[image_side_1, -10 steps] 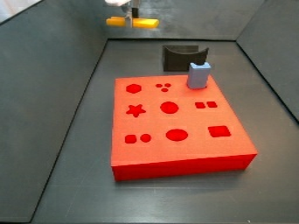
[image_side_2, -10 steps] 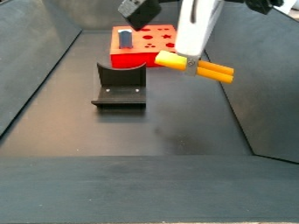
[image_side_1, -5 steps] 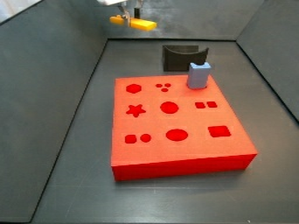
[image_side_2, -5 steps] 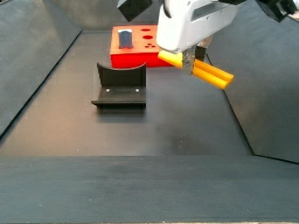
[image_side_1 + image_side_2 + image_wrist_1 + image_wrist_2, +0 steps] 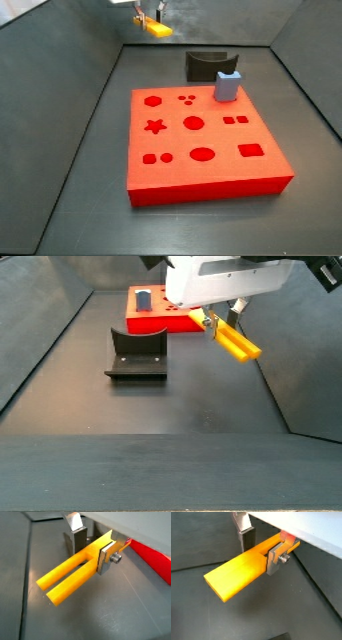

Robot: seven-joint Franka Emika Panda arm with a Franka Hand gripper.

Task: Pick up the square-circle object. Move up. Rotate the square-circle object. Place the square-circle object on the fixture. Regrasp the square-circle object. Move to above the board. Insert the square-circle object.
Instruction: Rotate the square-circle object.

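Dark floor below, gripper [image 5: 227, 318] raised, fingers [image 5: 106, 556] pinching tilted square-circle object [image 5: 233, 339], beside board [image 5: 158, 306]

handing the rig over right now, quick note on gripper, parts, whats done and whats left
Gripper: shut on the yellow bar, held in the air, clear of the floor, bar tilted in a side view.
Fixture: bare, on the floor by the board.
Board: blue-grey block stands at its far edge.
Done: pick up, lift.
Left: finish rotating, place on fixture, regrasp, move above board, insert.
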